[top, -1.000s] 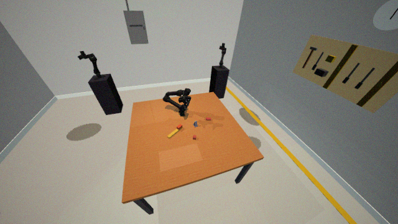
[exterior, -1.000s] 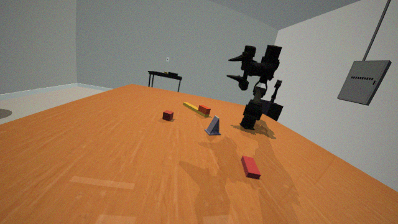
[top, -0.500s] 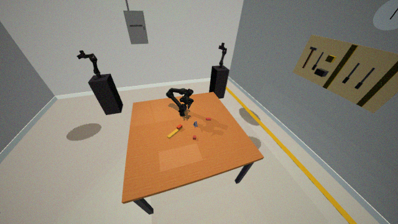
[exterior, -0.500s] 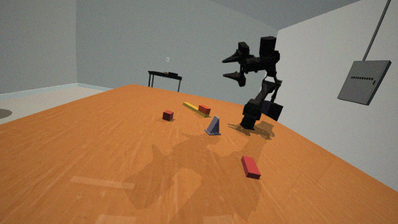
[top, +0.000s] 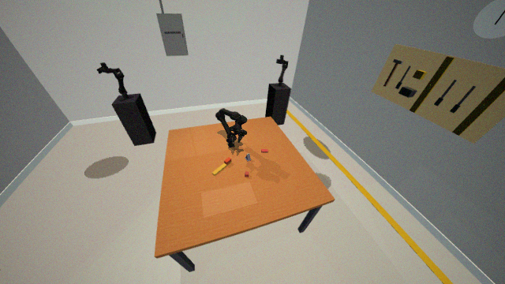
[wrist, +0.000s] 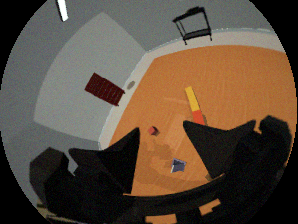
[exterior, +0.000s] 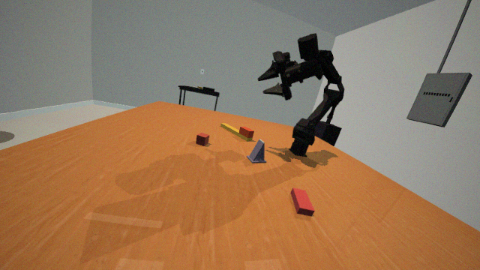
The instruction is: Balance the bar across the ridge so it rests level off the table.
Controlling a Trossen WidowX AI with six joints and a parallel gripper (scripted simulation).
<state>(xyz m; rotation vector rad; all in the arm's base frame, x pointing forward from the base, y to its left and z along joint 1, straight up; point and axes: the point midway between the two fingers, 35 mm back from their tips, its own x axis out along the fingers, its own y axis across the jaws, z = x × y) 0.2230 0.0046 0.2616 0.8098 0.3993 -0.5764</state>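
The yellow bar lies flat on the table. An orange-red block sits on one end of the bar. The grey-blue ridge stands apart from the bar, with nothing on it. My gripper is open and empty, high above the table, with its fingers pointing outward from the arm. It touches neither bar nor ridge.
A small dark red cube lies on the table out beyond the ridge. A flat red block lies on the opposite side of the ridge from the bar. The arm's shadow falls around the ridge.
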